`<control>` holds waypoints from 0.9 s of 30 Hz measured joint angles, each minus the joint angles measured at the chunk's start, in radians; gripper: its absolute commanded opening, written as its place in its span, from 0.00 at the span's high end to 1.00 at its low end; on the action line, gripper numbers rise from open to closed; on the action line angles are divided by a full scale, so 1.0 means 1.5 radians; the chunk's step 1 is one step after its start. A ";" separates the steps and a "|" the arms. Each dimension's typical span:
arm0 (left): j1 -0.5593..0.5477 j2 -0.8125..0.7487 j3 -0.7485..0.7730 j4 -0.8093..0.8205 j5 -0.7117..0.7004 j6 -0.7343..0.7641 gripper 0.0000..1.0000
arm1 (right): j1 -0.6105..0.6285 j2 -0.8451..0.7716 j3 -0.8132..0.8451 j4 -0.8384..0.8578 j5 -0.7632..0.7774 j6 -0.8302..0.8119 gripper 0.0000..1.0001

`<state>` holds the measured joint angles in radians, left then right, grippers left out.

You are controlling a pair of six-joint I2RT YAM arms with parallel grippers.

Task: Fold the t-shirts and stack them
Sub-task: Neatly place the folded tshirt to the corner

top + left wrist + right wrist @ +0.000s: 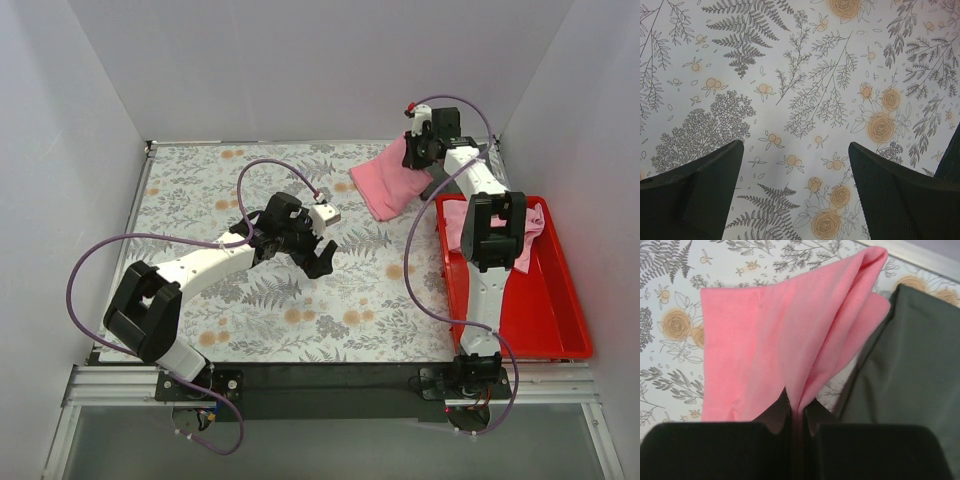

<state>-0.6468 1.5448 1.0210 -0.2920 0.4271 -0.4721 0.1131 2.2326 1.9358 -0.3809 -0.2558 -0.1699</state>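
A folded pink t-shirt [388, 182] lies at the back right of the flowered table, one edge lifted. My right gripper [413, 150] is shut on that raised edge; in the right wrist view the fabric [765, 330] runs straight into the closed jaws of the gripper [796, 407]. A second pink t-shirt [537, 222] lies crumpled in the red tray [555, 300], largely hidden behind the right arm. My left gripper [318, 255] hangs over the middle of the table, open. Only the printed cloth shows between its fingers [700, 190] in the left wrist view.
The red tray stands along the table's right side, beside the right arm. White walls close in the table on the left, back and right. A metal rail [330, 385] runs along the near edge.
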 measured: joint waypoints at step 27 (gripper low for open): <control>0.000 0.000 -0.001 -0.010 0.003 0.002 0.14 | -0.022 -0.036 0.064 -0.009 0.008 -0.066 0.99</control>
<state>-0.6468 1.5448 1.0203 -0.3065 0.4316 -0.4686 0.0795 2.1784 2.0312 -0.3946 -0.2443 -0.2691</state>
